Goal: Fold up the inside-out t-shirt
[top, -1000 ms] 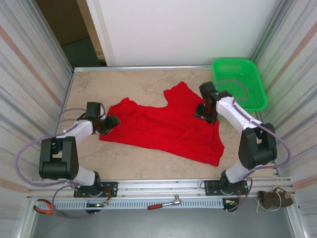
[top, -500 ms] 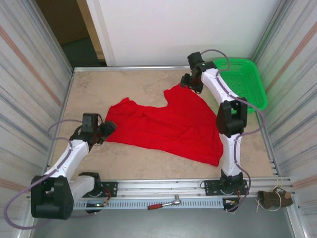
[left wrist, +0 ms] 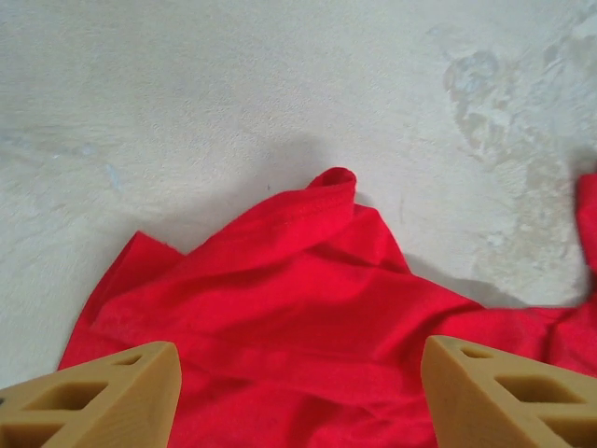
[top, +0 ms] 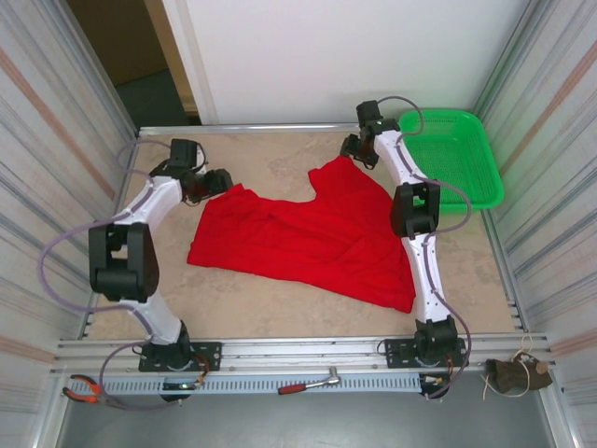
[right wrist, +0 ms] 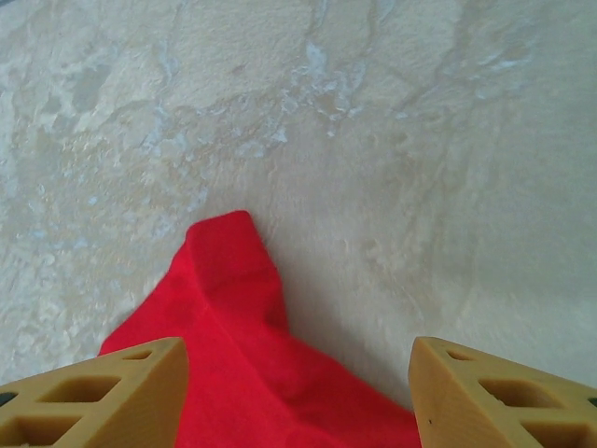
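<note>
Inside-out t-shirt [top: 308,238] corners are being framed between wide-open, empty jaws of left gripper [top: 220,180] and right gripper [top: 351,150]; lowering and pinching are seemingly being called for.

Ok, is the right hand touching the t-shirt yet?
Cannot tell. In the right wrist view the open right hand straddles the t-shirt corner, but no contact or gap shows plainly.

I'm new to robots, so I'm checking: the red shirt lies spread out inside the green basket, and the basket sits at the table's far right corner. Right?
No. The red shirt lies spread out on the table, not inside the green basket; the top view shows it. The basket does sit at that corner.
</note>
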Tool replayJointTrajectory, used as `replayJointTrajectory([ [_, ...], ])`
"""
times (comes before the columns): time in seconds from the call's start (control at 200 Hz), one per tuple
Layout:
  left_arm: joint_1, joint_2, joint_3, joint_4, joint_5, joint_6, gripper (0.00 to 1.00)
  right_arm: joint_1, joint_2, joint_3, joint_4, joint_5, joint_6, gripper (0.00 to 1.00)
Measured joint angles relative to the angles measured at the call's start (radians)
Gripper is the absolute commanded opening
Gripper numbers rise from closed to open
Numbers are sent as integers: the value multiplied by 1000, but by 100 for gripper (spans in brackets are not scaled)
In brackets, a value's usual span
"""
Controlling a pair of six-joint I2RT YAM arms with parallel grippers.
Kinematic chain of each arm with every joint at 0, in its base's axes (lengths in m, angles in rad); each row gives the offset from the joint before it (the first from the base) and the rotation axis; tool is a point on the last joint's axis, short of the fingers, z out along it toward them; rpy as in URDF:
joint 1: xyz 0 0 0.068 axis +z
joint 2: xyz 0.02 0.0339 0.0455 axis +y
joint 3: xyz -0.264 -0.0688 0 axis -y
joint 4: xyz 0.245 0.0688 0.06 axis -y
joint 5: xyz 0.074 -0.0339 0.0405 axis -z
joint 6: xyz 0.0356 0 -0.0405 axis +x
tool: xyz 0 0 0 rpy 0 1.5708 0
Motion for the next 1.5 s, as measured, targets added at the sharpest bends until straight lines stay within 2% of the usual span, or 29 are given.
replayJointTrajectory([
  [0.336,-8,177,211,-130,-13,127,72,36,65,57,49,-67,25,57],
  [0.531,-49,253,277,-175,-83,227,72,30,78,57,63,-102,55,54],
  [0.696,-116,307,314,-190,-190,324,72,27,88,62,75,-119,71,37],
  [0.832,-158,341,334,-189,-262,387,71,27,89,62,74,-131,78,15],
  [0.962,-165,381,350,-185,-312,426,68,26,89,62,74,-140,78,2],
  [1.052,-164,408,358,-185,-348,446,61,22,89,62,74,-152,81,0],
  [1.172,-164,444,386,-184,-383,463,41,14,89,62,74,-161,81,0],
  [1.272,-164,464,424,-183,-401,475,16,8,88,62,74,-173,81,0],
  [1.358,-162,468,470,-193,-404,480,0,5,84,62,71,-184,81,0],
  [1.503,-148,467,569,-222,-373,465,0,2,35,46,68,-199,81,0],
])
